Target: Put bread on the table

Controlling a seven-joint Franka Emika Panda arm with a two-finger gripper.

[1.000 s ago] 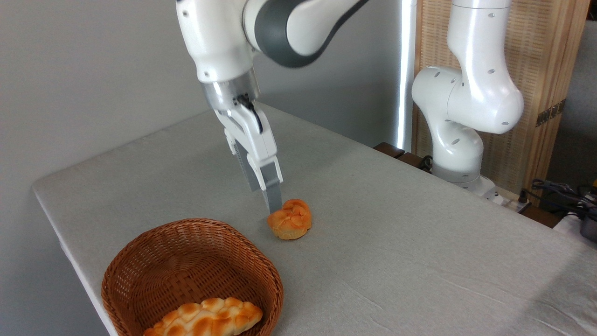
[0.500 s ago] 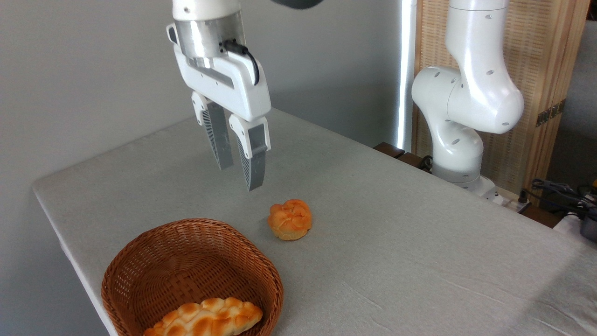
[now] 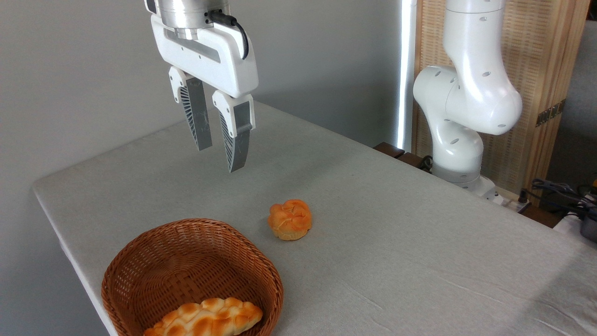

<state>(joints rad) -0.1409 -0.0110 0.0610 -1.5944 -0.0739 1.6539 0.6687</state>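
Note:
The bread (image 3: 289, 219), a small round knotted bun with a golden-orange crust, lies by itself on the light grey table (image 3: 396, 233), just right of the basket. My gripper (image 3: 219, 158) hangs well above the tabletop, up and to the left of the bun. It is open, with nothing between its two grey ribbed fingers (image 3: 235, 140).
A brown wicker basket (image 3: 140, 261) sits at the near left corner of the table and holds a long braided loaf (image 3: 205, 318). The arm's white base (image 3: 461, 140) rises behind the table's right side. Cables (image 3: 559, 191) lie at the far right.
My gripper was down at the bun a second ago. It has since risen and shifted left, standing open, while the bun stays where it was on the table.

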